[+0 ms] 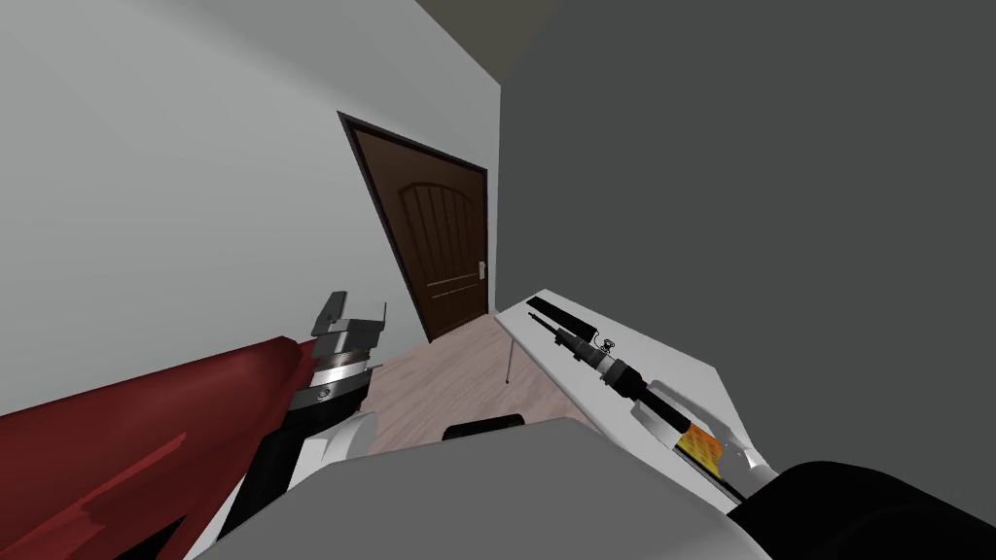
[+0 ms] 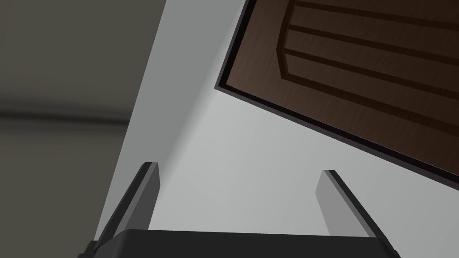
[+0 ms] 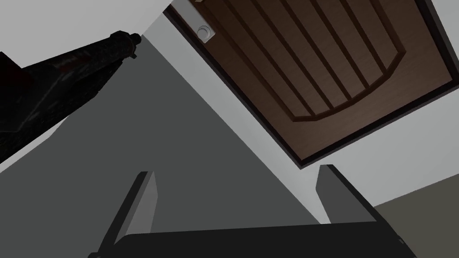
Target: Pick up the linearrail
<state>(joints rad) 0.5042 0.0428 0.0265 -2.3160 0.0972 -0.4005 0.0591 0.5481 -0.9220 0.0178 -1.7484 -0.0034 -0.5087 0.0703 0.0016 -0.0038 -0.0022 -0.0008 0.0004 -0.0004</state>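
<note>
The dark grey wall (image 1: 759, 175) fills our right side and a paler wall (image 1: 175, 165) our left, and they meet at a corner. A large dark red piece of furniture (image 1: 146, 447) lies low on our left. A brown panelled door (image 1: 443, 243) stands shut ahead, above a wooden floor (image 1: 447, 374). A white table (image 1: 681, 365) runs along the grey wall on our right. The linearrail (image 1: 618, 369) lies flat on it lengthwise: a long black bar. Our left gripper (image 1: 358, 309) is raised beside the red furniture, well away from the table. Its fingers (image 2: 148, 197) are spread wide with nothing between them. The right gripper (image 3: 235, 172) points up toward the door, with its fingers (image 3: 329, 192) equally parted and empty. We judge the task is at the approach stage, since neither hand is near the rail. The next move would likely be to turn toward the table, bring the right gripper down over the rail with the jaws across its narrow width, then close on it.
</note>
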